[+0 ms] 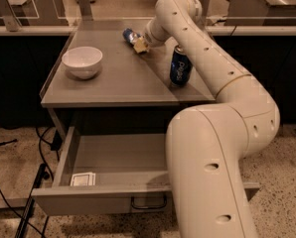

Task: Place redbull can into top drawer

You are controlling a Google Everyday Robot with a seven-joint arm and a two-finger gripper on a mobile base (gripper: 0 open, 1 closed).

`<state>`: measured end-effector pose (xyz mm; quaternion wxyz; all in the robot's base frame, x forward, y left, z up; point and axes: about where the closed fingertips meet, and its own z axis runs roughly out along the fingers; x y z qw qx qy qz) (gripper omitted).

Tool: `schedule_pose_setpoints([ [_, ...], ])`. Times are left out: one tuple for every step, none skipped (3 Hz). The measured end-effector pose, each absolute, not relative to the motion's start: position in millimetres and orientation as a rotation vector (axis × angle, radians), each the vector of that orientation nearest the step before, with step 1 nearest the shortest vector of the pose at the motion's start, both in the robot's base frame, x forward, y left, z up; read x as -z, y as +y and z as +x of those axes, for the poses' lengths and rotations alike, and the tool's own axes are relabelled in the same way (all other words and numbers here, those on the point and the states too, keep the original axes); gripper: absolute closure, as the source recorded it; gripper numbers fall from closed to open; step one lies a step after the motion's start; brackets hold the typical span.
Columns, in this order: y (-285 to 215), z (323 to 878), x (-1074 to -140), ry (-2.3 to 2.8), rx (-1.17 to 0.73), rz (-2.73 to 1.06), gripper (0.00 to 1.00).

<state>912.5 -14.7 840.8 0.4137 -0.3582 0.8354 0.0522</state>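
The gripper (139, 44) is at the far part of the table (115, 81), at the end of a thick, smooth, cream-white arm (215, 66) made of rounded segments with small dark holes. Its tip looks pale yellow and it is right against the redbull can (130, 34). I cannot tell if the gripper is clenched on the can or released from it, because the tip covers the place of contact.

The redbull can is slim, blue and silver. It is not upright; it leans or lies with one end toward the gripper, near the back edge of the table top. It is well apart from the top drawer (88, 202).

The table top is a flat grey surface with a dull finish. On its left side stands a round white bowl (82, 62), glossy like ceramic. On the right side stands a wider dark-blue Pepsi can (180, 66), upright, with a silver top, just beside the arm.

The top drawer under the table is pulled out. It is wide and shallow, of grey metal, with a curved metal handle (148, 202) on the front panel. Inside, at the front left corner, lies a small flat white card (83, 179). The right part of the drawer is hidden behind the arm.

The floor (14, 187) is speckled, and black cables (38, 150) lie on it at the left.
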Motion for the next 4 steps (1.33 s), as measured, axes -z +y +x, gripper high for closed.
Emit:
schedule_pose_setpoints([
  [-18.8,907.8,-849.4,2.074,-0.157,-0.902,1.0],
  [-35.6,885.0,-878.4,2.013,-0.212,-0.934,1.0],
  [-53.3,848.4,-916.9,1.962,-0.244,-1.001,1.0],
  [-65.3,785.1,-976.8,1.924,-0.28,-1.059,1.0],
])
